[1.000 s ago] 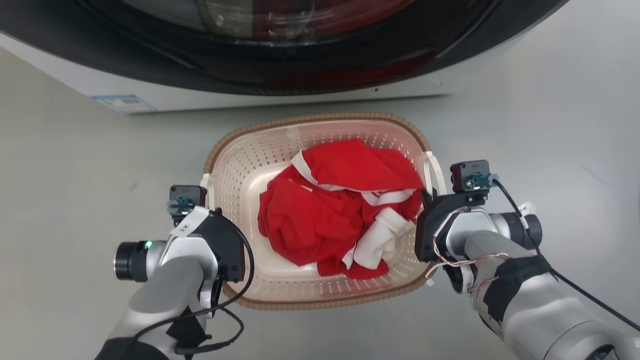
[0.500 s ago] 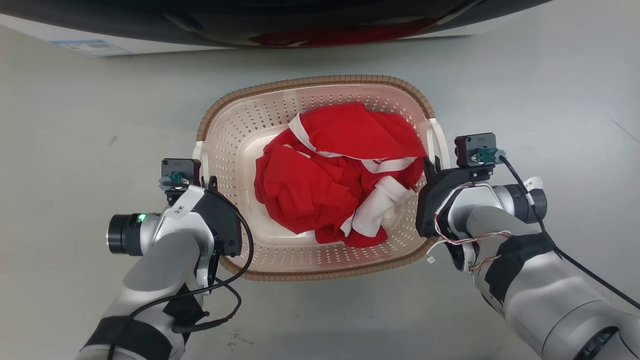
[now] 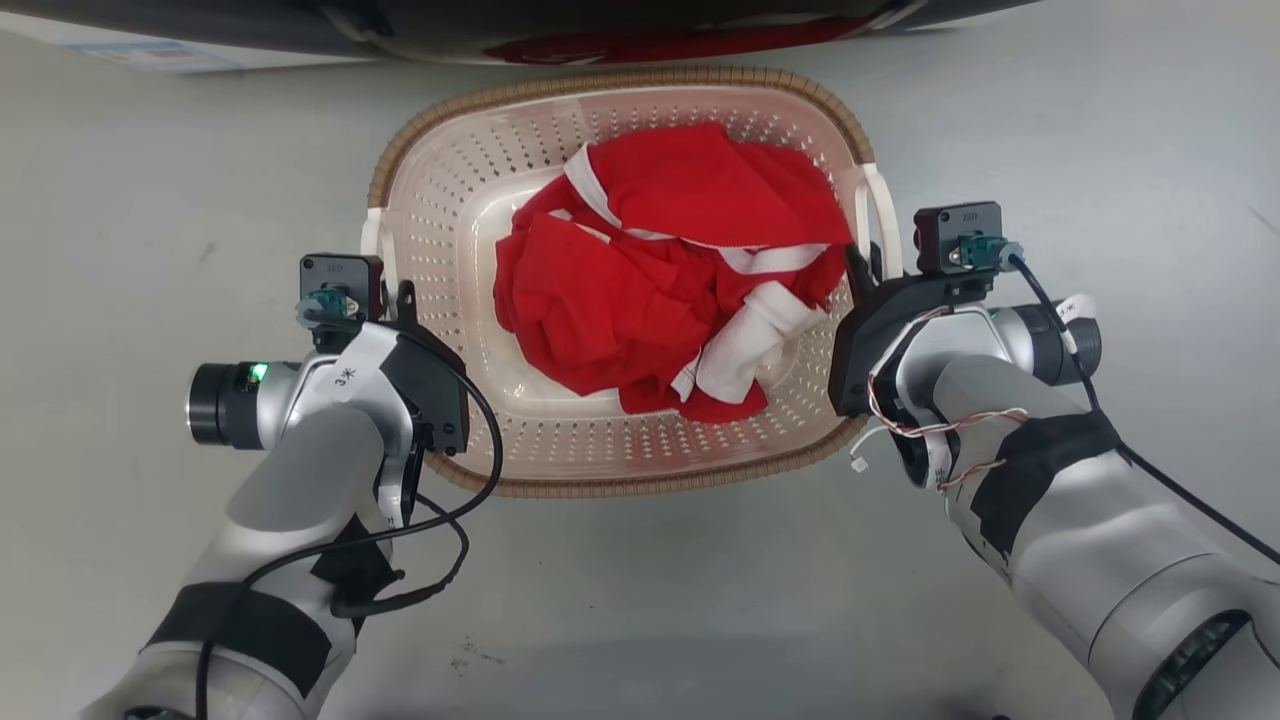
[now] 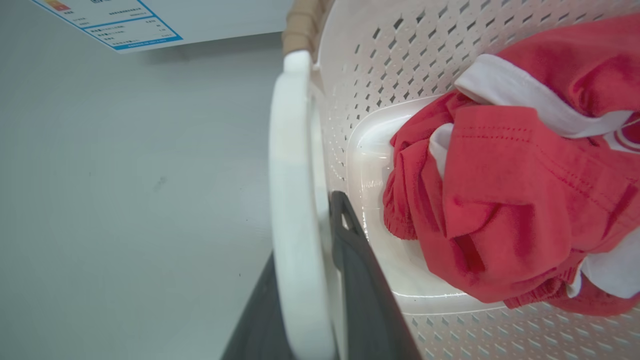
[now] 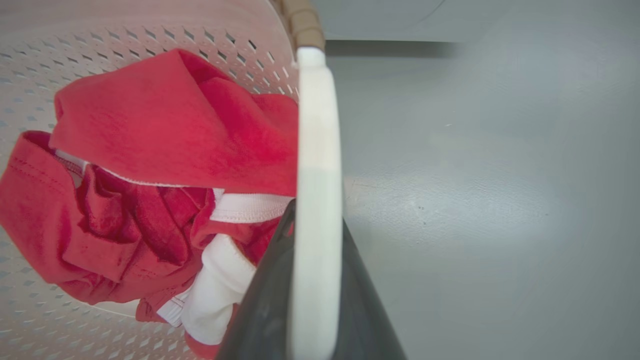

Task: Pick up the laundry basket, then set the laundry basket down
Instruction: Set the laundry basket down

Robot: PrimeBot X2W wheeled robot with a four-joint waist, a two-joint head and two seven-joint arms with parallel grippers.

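Head view | left claw [image 3: 402, 296], right claw [image 3: 865, 262] clamp laundry basket [image 3: 620, 487] | larger than before

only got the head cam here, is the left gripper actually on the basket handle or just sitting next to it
observer: On it. The left wrist view shows the laundry basket with its white left handle running between the left gripper fingers, one on each side.
operator: and the right one
observer: Same in the right wrist view: the right handle sits between the right gripper fingers.
operator: any clothes caught in that grip
observer: The red cloth lies up against the handle's inner side, just above the inner finger. I cannot tell whether any is pinched.
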